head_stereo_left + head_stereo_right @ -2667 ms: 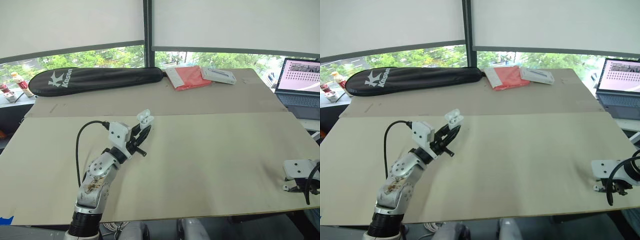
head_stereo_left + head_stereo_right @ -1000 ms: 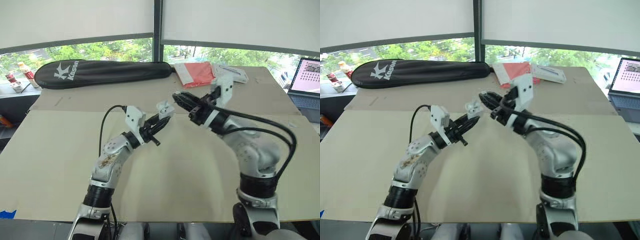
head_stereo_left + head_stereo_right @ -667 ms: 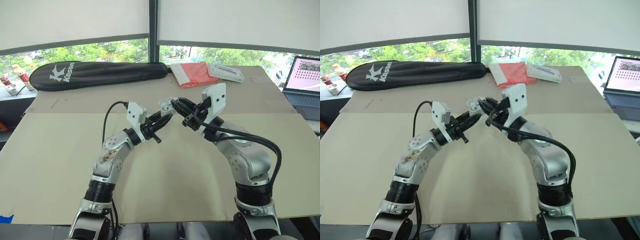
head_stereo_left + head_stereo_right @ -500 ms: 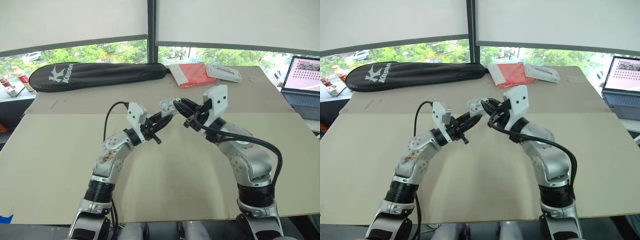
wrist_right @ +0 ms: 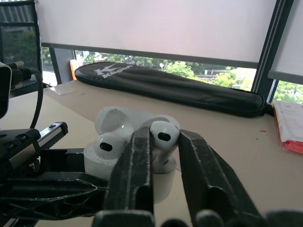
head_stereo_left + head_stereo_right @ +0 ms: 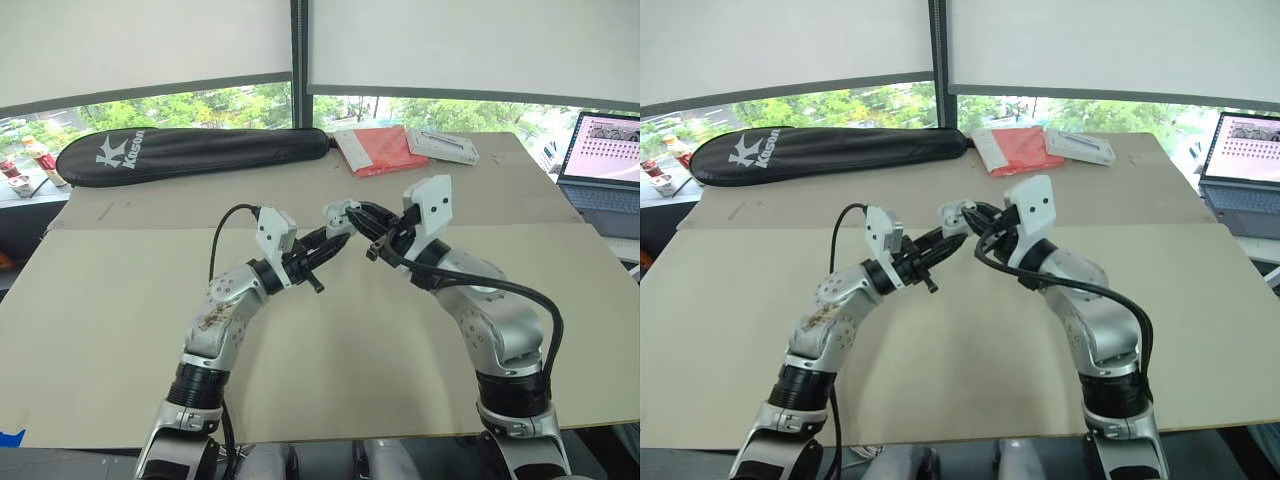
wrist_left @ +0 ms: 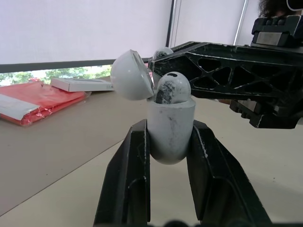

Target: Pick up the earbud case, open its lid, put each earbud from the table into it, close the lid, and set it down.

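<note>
While both arms are raised and bent inward, they meet above the middle of the table (image 6: 120,330). The left arm (image 6: 225,310) reaches up and to the right. The right arm (image 6: 490,320) folds at the elbow and points back to the left, so the two wrists face each other.

The table is a pale board top, bare under the arms. Along its far edge lie a long black racket bag (image 6: 190,152), a red pouch (image 6: 370,150) and a flat white box (image 6: 440,146). An open laptop (image 6: 605,160) stands off the far right corner. Behind are lowered blinds with a strip of window and green trees below them.

The left gripper (image 7: 169,126) is clamped on the lower body of the earbud case (image 7: 170,135), holding it upright in the air. Its lid (image 7: 131,81) is swung open to one side. The seated earbud (image 7: 173,87) sits in the case.

The right gripper (image 5: 164,137) is closed narrowly on the second earbud (image 5: 163,134), right at the case's open mouth beside the seated one. I cannot tell whether its stem is in the socket.
</note>
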